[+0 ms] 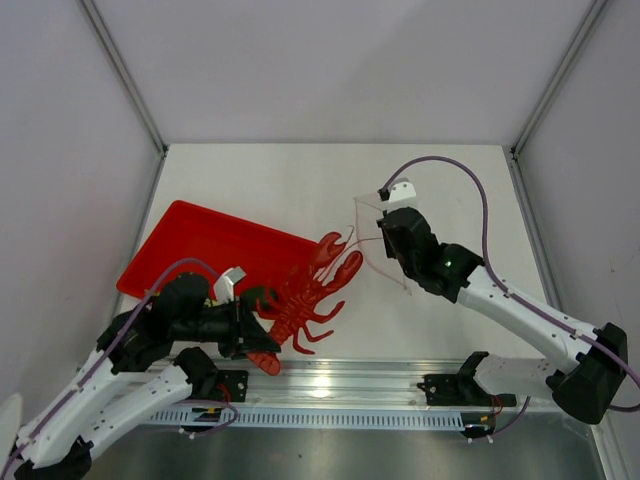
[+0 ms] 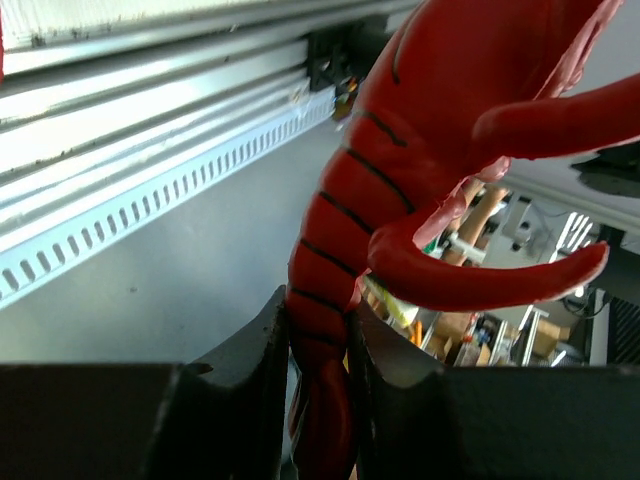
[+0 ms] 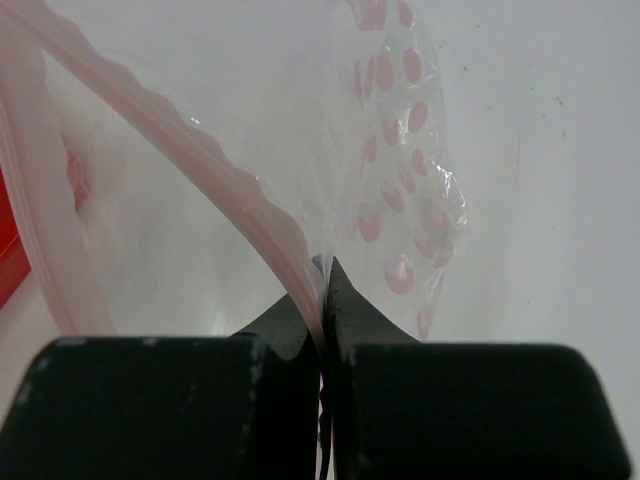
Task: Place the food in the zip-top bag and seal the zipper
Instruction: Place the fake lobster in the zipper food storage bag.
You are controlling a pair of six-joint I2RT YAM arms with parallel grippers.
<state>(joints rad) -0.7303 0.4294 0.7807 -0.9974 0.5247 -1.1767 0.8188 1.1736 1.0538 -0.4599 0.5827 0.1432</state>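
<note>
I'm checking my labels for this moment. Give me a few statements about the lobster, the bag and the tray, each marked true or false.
1. The left gripper grips the lobster by its tail. True.
2. The right gripper is open beside the bag. False: it is shut on the zipper at the bag's edge.
3. The lobster lies flat inside the red tray. False: the left gripper holds it, mostly past the tray's corner.
4. The lobster's claws point toward the bag. True.
</note>
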